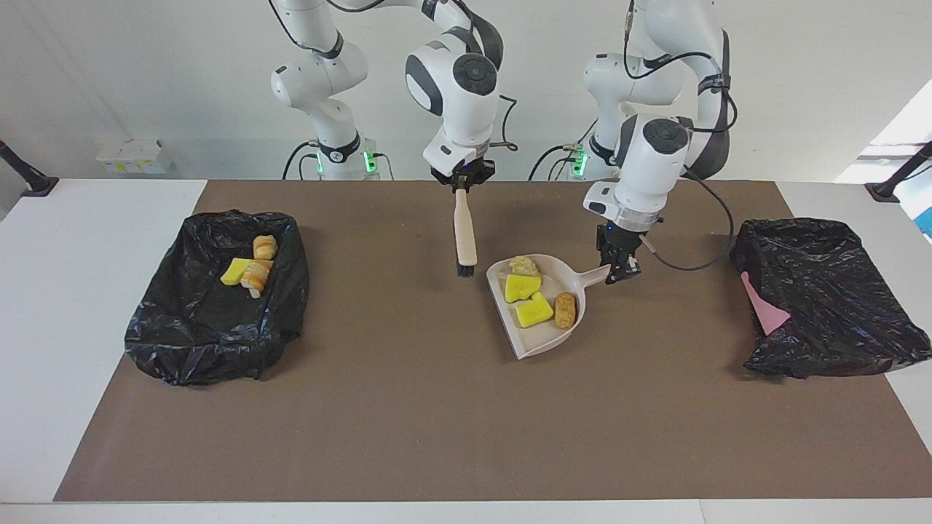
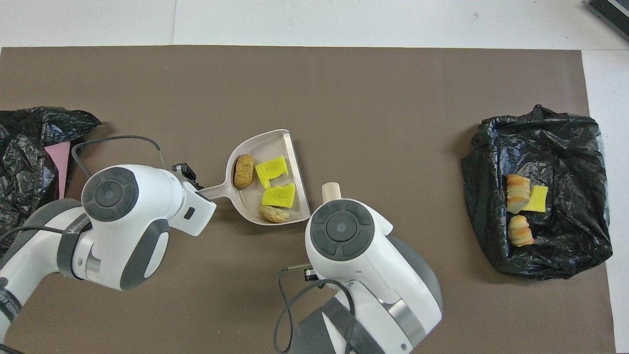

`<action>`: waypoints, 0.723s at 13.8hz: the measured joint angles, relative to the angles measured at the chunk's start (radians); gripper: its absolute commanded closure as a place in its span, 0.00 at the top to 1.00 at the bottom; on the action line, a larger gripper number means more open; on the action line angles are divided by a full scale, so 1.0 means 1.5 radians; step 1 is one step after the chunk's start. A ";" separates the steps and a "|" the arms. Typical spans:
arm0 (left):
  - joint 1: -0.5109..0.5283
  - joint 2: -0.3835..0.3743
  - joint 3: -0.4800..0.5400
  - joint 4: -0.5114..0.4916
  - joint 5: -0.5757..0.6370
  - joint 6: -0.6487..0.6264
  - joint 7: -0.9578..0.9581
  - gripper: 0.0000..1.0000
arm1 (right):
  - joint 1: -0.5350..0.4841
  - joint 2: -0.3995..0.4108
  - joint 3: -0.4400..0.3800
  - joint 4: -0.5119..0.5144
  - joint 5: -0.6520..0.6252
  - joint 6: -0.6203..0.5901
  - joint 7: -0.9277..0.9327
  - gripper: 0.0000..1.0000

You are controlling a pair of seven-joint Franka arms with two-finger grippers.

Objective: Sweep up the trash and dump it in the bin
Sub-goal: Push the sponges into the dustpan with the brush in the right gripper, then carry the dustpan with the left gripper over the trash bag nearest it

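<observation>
While the left gripper [image 1: 621,274] grips a dustpan [image 1: 542,331] carrying 4 trash chunks [image 1: 523,288], right gripper [image 1: 461,184] clamps a hanging brush [image 1: 464,236], 3 chunks [image 1: 250,272] lying in a black-lined bin [image 1: 211,349].

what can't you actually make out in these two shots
- Brush: overhead view, the right arm covers all but its tip.
- Left gripper on the dustpan handle: overhead view, hidden under the wrist.
- Bin with the pink sheet: overhead view, cut off by the edge.
- Right gripper: overhead view, hidden under its arm.
</observation>
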 measured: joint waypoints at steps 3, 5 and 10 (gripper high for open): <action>0.057 -0.001 0.002 0.080 -0.041 -0.089 0.078 0.00 | 0.080 -0.019 0.002 -0.063 0.007 0.056 0.093 0.00; 0.109 0.000 0.003 0.126 -0.063 -0.139 0.144 0.00 | 0.129 -0.001 0.003 -0.080 0.007 0.095 0.140 0.00; 0.224 0.002 0.005 0.193 -0.073 -0.221 0.291 0.00 | 0.170 0.062 0.003 -0.086 0.008 0.180 0.164 0.00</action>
